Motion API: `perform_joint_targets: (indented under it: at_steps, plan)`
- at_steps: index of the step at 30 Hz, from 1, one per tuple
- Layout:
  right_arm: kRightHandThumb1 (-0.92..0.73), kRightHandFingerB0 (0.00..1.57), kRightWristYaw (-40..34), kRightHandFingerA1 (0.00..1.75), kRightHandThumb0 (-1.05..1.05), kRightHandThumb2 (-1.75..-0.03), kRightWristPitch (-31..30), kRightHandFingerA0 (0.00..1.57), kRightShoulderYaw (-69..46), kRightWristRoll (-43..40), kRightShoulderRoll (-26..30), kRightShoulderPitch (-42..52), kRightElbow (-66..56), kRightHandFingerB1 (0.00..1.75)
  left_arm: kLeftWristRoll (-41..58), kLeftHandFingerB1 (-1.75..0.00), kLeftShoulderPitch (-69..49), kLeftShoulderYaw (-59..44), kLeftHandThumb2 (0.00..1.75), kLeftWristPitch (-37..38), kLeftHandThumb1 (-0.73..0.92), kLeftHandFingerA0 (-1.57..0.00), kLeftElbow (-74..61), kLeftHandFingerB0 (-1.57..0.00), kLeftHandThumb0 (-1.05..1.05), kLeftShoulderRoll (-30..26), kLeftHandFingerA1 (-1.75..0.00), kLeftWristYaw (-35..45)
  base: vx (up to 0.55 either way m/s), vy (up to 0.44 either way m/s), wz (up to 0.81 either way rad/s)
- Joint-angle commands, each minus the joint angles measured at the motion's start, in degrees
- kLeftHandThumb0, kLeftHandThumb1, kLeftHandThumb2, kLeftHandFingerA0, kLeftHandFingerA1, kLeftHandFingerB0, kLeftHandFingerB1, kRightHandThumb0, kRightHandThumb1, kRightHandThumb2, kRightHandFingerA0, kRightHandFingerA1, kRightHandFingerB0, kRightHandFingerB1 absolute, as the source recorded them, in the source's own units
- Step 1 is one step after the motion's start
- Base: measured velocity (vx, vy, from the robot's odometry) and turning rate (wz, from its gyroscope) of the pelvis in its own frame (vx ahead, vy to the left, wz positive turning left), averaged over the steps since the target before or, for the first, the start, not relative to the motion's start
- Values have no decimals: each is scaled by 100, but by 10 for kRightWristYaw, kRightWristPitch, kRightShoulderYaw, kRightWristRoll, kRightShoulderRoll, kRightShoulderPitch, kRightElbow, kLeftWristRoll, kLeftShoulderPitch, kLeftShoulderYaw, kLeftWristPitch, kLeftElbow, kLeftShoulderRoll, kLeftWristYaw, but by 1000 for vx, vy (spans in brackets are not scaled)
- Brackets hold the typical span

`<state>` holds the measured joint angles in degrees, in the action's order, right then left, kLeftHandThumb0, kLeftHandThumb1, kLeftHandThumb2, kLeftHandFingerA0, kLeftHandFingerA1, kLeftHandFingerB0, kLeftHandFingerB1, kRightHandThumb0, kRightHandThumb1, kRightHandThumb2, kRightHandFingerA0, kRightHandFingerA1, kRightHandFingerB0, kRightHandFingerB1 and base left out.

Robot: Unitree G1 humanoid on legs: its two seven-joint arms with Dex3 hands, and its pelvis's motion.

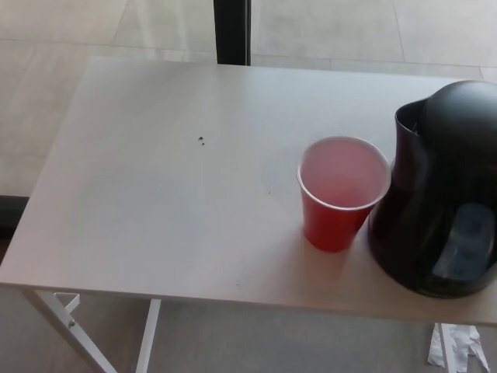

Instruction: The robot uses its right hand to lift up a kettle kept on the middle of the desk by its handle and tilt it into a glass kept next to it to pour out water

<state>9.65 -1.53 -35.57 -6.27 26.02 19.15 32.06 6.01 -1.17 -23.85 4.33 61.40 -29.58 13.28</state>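
Black plastic kettle [439,190] and red plastic cup [342,190] on the white bench [171,194].
The upright kettle stands just beside the cup; no fingers show, state unknowable.

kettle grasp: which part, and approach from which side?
Take the kettle by its handle, coming from the right with the right hand. The spout faces left toward the red cup, standing right beside it, so the handle should sit on the far right, though it is cut off by the picture edge. Neither hand shows.
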Motion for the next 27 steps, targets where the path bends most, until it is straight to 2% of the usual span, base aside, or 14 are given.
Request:
perform_joint_targets:
  at_steps: [1, 4, 10, 11, 13, 14, 16, 17, 18, 19, 20, 25, 26, 27]
  plan:
    - [-65, 0, 39, 104, -75, -54, 4, 0, -65, -78, 28, 7, -26, 74, 61, -37, 16, -53, 62, 45, 72, -53, 38, -39, -78, -37, -49, 73, 0, 0, 0]
    - [-62, 0, 42, 135, -74, -61, 7, 45, -69, -74, 31, 1, -6, 65, 62, -37, 21, -62, 62, 48, 71, -52, 46, -39, -80, -38, -49, 83, 0, 0, 0]
    - [-63, 0, 35, 111, -71, -53, -19, 7, -84, -92, 32, -4, -3, 66, 65, -37, 20, -68, 62, 56, 71, -50, 56, -37, -80, -40, -49, 90, 0, 0, 0]
    - [-55, 0, 25, 95, -81, -86, -21, 28, -92, -95, 33, -8, -5, 58, 68, -37, 23, -71, 61, 58, 70, -50, 59, -34, -80, -39, -49, 91, 0, 0, 0]
    - [-55, 0, 16, 95, -81, -86, -20, 28, -97, -93, 33, -11, -11, 58, 72, -37, 24, -75, 61, 58, 70, -50, 60, -34, -80, -38, -49, 92, 0, 0, 0]
    - [-70, 0, 12, 121, -76, -58, -26, 0, -107, -104, 36, -22, -6, 63, 76, -37, 24, -78, 62, 58, 71, -49, 60, -34, -80, -38, -48, 94, 0, 0, 0]
    - [-54, 0, 12, 94, -83, -86, -53, 25, -139, -141, 36, -43, -16, 62, 89, -37, 27, -91, 61, 51, 69, -51, 62, -34, -80, -37, -48, 95, 0, 0, 0]
    - [-68, 0, 13, 106, -84, -58, -56, 0, -142, -142, 39, -46, -25, 68, 90, -37, 27, -92, 62, 53, 68, -51, 61, -35, -83, -37, -49, 96, 0, 0, 0]
    - [-55, 0, 24, 74, -91, -90, -63, 0, -148, -150, 49, -54, -41, 59, 96, -49, 29, -99, 96, 54, 56, -44, 62, -28, -83, -36, -57, 99, 0, 0, 0]
    - [-55, 0, 27, 74, -91, -90, -66, 0, -150, -152, 50, -56, -43, 59, 98, -49, 30, -101, 96, 53, 56, -44, 63, -28, -83, -36, -57, 99, 0, 0, 0]
    - [-66, 0, 25, 97, -85, -64, -76, 0, -153, -156, 52, -61, -57, 72, 98, -37, 31, -103, 61, 60, 70, -51, 63, -36, -81, -35, -50, 99, 0, 0, 0]
    - [-56, 3, 28, 73, -91, -88, -105, 1, -130, -145, 85, -92, -133, 66, 99, -36, 32, -101, 62, 76, 71, -49, 50, -36, -83, -34, -49, 103, 0, 0, 0]
    - [-63, 1, 34, 93, -89, -63, -107, 0, -132, -156, 87, -104, -134, 74, 102, -36, 33, -101, 61, 71, 71, -49, 48, -36, -81, -34, -49, 105, 0, 0, 0]
    - [-52, 5, 35, 77, -95, -87, -113, 3, -118, -150, 99, -121, -150, 67, 105, -36, 35, -103, 62, 63, 70, -49, 52, -34, -78, -36, -49, 109, 0, 0, 0]
